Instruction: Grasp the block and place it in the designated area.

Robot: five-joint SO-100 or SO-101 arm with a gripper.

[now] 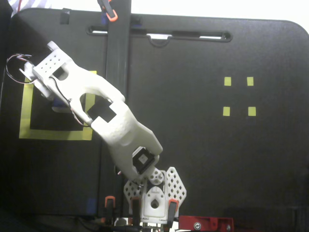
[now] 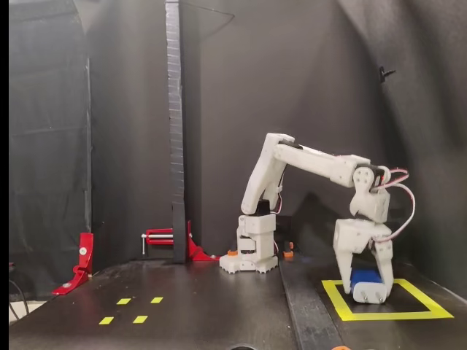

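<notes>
Block (image 2: 364, 278) sits between my two fingers, a small blue piece, and my claw (image 2: 369, 294) is clamped on it. In the side fixed view the claw is low over the yellow frame (image 2: 343, 310), with the fingertips at the black surface inside it; I cannot tell if they touch this surface. The block is between the fingertips, inside the frame's outline as this view shows it. My arm (image 2: 314, 162) goes from the base (image 2: 249, 251), which is left of the frame in this view, up and then down to the frame.

In the fixed view from above, my arm (image 1: 96, 111) covers the right side of the frame (image 1: 25, 110), and only a bit of blue (image 1: 58, 102) is seen under the wrist, within the frame. The claw itself is hidden there. Four small yellow squares (image 1: 238, 96) lie well apart from the frame, on the other side of the base (image 1: 153, 195). A black post (image 2: 175, 131) stands left of the base in the side view.
</notes>
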